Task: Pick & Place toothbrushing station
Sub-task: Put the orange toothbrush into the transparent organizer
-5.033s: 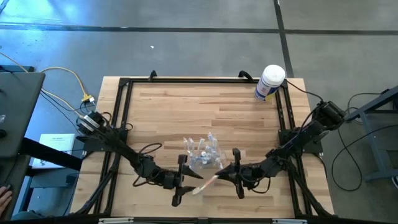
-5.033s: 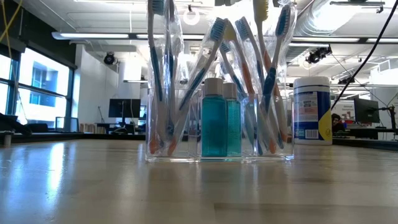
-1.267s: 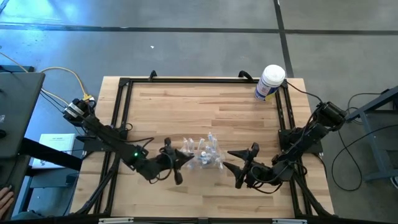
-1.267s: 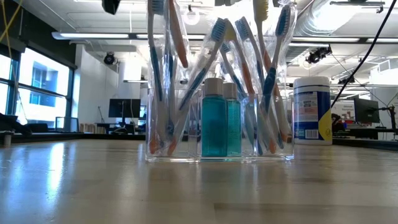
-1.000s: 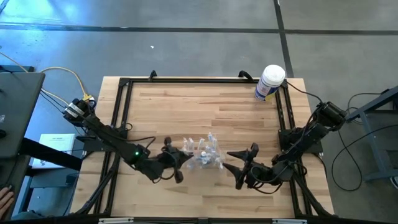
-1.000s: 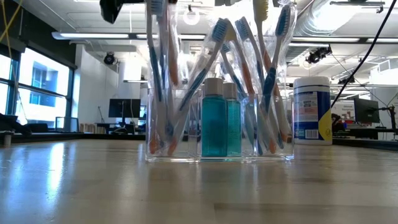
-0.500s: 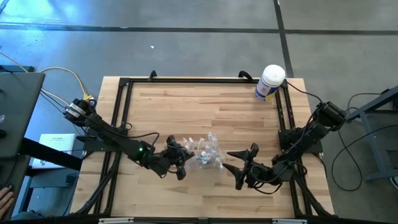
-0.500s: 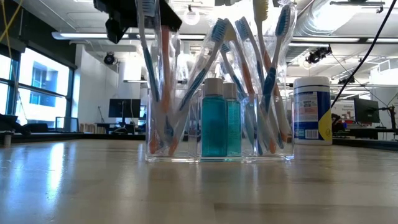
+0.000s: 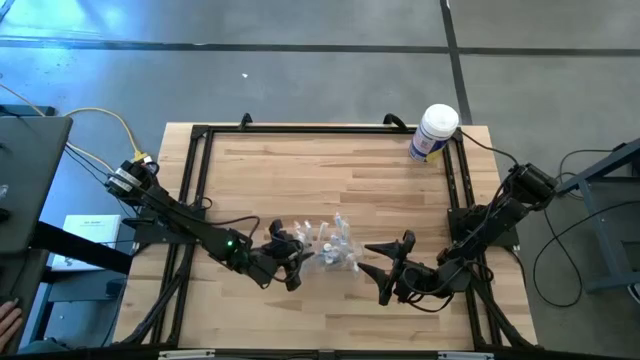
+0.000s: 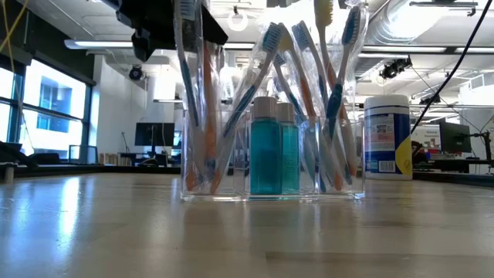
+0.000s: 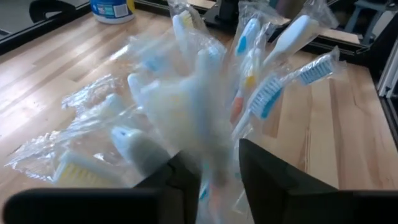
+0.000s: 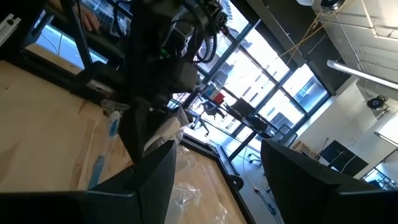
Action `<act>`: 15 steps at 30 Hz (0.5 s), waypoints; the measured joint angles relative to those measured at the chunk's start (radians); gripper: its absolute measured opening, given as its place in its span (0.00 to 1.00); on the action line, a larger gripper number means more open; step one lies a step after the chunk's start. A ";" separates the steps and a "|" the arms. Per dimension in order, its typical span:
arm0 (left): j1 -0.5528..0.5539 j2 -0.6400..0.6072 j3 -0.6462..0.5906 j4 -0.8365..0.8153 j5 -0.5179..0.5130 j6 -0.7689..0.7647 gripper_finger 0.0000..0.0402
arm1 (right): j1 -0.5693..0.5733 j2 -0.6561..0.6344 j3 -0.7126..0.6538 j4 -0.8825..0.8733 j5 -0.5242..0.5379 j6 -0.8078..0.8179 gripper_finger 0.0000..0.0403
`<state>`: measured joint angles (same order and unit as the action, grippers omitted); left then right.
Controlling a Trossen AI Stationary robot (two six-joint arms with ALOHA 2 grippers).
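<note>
Two hands were around: the left hand [image 9: 292, 258] pinched a wrapped toothbrush [image 10: 202, 116] into the left of the toothbrushing station [image 9: 328, 251] mid-counter [image 9: 330, 180], probably restocking it, while the right hand [image 9: 383, 270] waited spread wide nearby.

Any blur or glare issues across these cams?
Left wrist view: wrapped toothbrushes nearest the lens are smeared out of focus. Low view: the clear holder is sharp, windows behind blow out. Right wrist view: backlit by bright windows, left arm nearly silhouetted. High view: even light, glare patch on floor top left.
</note>
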<state>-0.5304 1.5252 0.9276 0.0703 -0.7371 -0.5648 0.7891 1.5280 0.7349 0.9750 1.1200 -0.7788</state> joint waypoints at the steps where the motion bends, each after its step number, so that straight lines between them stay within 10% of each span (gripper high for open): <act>1: 0.000 0.000 0.000 0.004 0.000 0.000 0.27 | 0.000 0.000 0.000 0.000 0.000 0.000 0.56; 15: -0.022 -0.003 0.000 0.247 -0.008 0.253 0.35 | 0.000 0.000 0.000 0.000 0.003 0.000 0.56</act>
<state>-0.5529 1.5223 0.9279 0.3173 -0.7446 -0.3114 0.7891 1.5280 0.7349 0.9749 1.1233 -0.7788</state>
